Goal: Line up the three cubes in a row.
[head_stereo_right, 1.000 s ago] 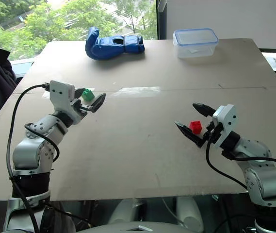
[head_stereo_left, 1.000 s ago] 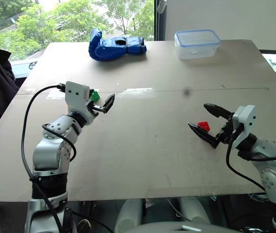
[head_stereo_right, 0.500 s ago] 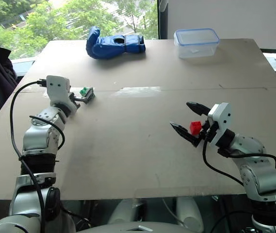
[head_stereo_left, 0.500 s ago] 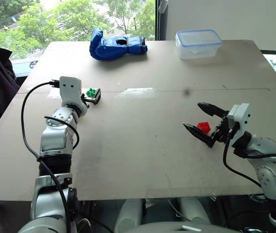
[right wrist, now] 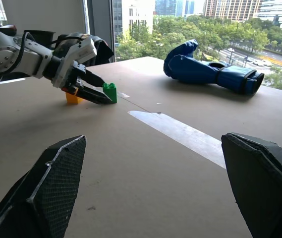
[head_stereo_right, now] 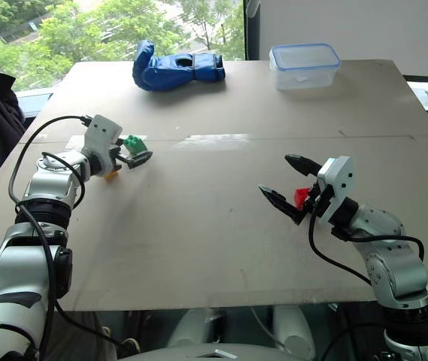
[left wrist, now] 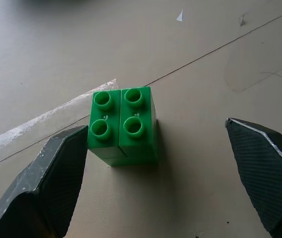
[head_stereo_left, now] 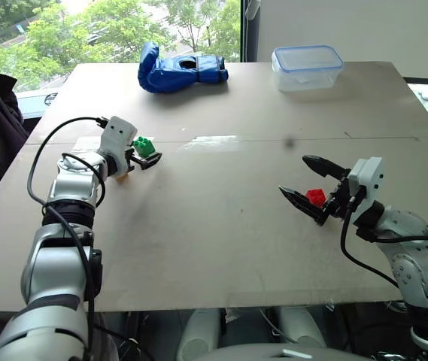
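Left gripper wide open, empty, around my small green studded plastic cube, left of centre; one finger nearly touching, so closing may skew it or bump the yellow cube beside it. Right gripper open, empty, above the red cube, lower right. Count: three cubes, one blue glove, one clear plastic box.

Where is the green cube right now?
In the left eye view the green cube stands on the table's left side, between the open left pincer's fingers, with the yellow cube close beside it.
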Controlling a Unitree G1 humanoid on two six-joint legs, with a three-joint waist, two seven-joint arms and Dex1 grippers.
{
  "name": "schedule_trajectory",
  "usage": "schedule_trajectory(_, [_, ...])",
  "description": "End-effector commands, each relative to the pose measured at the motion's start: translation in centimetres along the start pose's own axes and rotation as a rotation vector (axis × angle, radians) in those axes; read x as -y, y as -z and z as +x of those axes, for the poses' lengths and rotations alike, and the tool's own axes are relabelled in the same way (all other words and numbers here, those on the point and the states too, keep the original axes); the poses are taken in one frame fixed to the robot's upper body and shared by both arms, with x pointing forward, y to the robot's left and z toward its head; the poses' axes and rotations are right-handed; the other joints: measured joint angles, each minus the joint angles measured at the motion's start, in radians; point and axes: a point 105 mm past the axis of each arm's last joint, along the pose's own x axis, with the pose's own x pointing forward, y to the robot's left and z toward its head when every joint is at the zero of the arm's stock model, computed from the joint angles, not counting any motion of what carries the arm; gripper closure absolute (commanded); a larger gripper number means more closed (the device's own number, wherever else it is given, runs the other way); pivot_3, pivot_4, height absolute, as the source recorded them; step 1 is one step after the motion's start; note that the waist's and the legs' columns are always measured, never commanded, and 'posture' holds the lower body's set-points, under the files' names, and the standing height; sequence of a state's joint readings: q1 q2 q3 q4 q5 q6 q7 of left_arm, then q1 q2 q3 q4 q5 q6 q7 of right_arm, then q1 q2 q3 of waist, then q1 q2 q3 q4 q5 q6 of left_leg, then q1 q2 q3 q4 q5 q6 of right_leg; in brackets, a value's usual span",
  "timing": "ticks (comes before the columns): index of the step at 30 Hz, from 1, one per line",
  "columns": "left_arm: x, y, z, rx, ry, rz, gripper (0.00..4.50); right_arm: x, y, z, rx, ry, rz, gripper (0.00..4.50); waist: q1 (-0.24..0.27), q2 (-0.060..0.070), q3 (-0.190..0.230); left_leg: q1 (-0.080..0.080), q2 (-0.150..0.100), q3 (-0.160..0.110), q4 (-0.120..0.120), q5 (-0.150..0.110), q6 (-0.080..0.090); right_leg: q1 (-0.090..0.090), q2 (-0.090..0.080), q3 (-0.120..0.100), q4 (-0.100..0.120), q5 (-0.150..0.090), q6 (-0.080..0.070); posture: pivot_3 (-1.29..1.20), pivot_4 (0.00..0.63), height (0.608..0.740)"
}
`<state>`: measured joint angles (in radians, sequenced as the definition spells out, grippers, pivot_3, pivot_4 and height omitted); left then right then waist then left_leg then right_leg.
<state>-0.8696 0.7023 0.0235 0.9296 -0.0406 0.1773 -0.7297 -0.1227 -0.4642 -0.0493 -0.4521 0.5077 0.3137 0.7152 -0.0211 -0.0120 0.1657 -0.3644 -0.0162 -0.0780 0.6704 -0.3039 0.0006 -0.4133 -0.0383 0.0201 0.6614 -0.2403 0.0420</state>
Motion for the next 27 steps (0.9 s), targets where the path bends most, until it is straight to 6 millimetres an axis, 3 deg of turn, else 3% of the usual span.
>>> schedule_trajectory(1, [-1.3,-0.9,-0.5,0.005,-0.034,0.061,0.00,-0.4,-1.1,-0.1,0.044,-0.009,-0.035,0.01,0.001,0.000,0.000,0.000,0.000,0.000,0.000,0.000,0.000,0.000,0.000,0.000,0.000,0.000,0.000,0.00,0.150,0.740])
schedule_trajectory(16, [-1.1,0.1,0.3,-0.011,-0.017,0.001,0.00,-0.6,-1.0,-0.1,0.056,-0.019,-0.035,0.01,0.001,0.000,0.000,0.001,0.000,0.000,0.000,0.000,0.000,0.000,0.000,0.000,0.001,0.000,0.000,0.00,0.150,0.740])
schedule_trajectory(17, [-1.1,0.1,0.3,-0.010,-0.016,-0.001,0.56,-0.6,-1.0,-0.1,0.056,-0.021,-0.033,0.00,0.001,0.000,0.000,0.001,0.000,0.000,0.000,0.000,0.000,0.000,0.000,0.000,0.002,0.000,0.000,0.00,0.150,0.740])
schedule_trajectory(20, [-0.9,0.1,0.5,-0.006,-0.011,-0.007,1.28,-1.2,-1.0,-0.2,0.059,-0.061,-0.027,0.00,0.002,0.000,0.000,0.001,0.000,0.000,0.001,0.000,0.000,0.000,0.000,0.000,0.002,0.000,0.000,0.00,0.150,0.740])
schedule_trajectory(25, [-0.7,0.0,0.6,-0.001,-0.002,-0.008,3.29,-0.9,-0.9,-0.2,0.058,-0.060,-0.035,0.00,0.002,0.000,0.000,0.001,0.000,0.000,0.001,0.000,0.000,0.000,0.000,0.000,0.002,0.000,0.000,0.00,0.150,0.740])
schedule_trajectory(27, [-0.7,0.0,0.6,0.001,0.001,-0.007,3.29,-0.8,-0.9,-0.2,0.057,-0.057,-0.039,0.00,0.002,0.000,0.000,0.001,0.000,0.000,0.001,0.000,0.000,0.000,0.000,0.000,0.002,0.000,0.000,0.00,0.150,0.740])
